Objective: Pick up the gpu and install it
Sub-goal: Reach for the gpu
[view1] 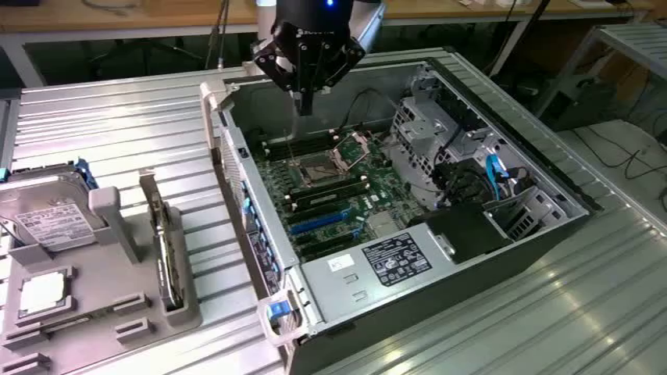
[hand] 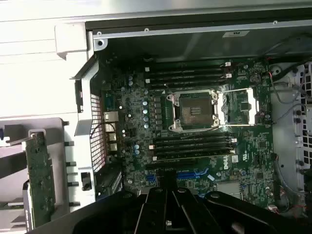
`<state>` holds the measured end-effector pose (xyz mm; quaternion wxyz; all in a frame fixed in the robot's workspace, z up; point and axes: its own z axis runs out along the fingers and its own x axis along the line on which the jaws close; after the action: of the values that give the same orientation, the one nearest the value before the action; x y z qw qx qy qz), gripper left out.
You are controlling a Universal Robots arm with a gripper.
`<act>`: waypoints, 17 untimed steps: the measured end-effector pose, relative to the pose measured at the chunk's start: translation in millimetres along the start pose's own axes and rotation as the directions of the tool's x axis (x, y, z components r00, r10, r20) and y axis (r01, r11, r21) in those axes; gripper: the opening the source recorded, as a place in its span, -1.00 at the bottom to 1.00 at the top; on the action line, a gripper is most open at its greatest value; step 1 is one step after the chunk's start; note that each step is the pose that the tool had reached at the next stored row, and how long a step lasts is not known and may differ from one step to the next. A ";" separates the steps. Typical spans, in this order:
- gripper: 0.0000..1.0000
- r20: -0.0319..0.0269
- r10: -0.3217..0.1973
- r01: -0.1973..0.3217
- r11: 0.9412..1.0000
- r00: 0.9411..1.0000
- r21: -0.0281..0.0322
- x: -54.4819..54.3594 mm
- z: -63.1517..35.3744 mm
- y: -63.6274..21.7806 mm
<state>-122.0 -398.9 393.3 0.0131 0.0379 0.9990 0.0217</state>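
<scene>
Pickup not begun: the gripper [view1: 304, 109] hangs over the open computer case [view1: 339, 301], fingers [view1: 303, 98] closed and empty. The gpu [view1: 167, 266] stands apart in its holder [view1: 115, 226]; grasping it needs open fingers.

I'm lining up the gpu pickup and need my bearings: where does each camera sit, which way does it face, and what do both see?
Exterior view: off the arm, raised, angled down across the open computer case and the holder on the exterior view's left; the gripper hangs over the case's far end.
Wrist view: on the wrist, looking down into the case at the motherboard; the gripper shows.
Shared: motherboard, CPU socket, gpu standing in the holder.
</scene>
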 end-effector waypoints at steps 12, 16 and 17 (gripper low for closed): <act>-0.79 -0.009 0.000 0.000 1.000 1.000 0.001 28.2 0.9 -2.2; -0.79 -0.013 0.001 -0.001 1.000 1.000 0.001 30.3 1.1 -2.4; -0.79 -0.013 0.001 -0.001 1.000 1.000 0.001 30.9 1.2 -2.4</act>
<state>-152.9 -398.9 391.3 0.0064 0.0380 0.9990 0.0215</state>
